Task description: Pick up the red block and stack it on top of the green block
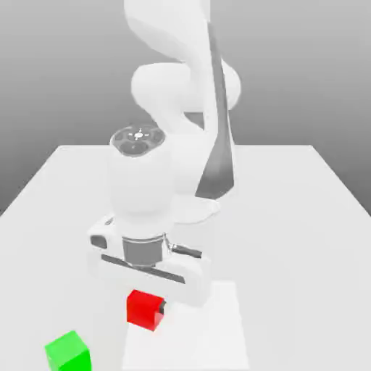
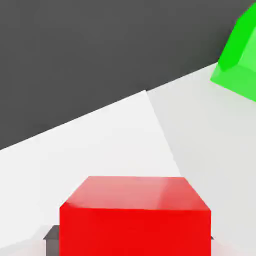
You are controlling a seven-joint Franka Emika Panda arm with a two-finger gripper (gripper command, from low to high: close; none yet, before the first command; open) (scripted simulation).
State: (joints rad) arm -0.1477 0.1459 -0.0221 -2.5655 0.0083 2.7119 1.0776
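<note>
The red block point(image 1: 143, 309) is held up above the white table, near its front, directly under my hand. My gripper point(image 1: 146, 307) has its fingers down on either side of the block, and a dark fingertip point(image 1: 164, 307) presses its side toward the exterior view's right. In the hand view the red block point(image 2: 135, 215) lies between two dark fingertips point(image 2: 51, 235) that touch its sides. The green block point(image 1: 69, 352) rests on the table toward the exterior view's left and nearer the front, apart from the red one. The hand view also catches the green block point(image 2: 239, 60).
A white table point(image 1: 290, 232) is under everything, with a slightly brighter patch point(image 1: 217, 333) beneath the red block. The arm's base and links point(image 1: 188, 109) rise behind the hand. The table's front edge runs close to the green block.
</note>
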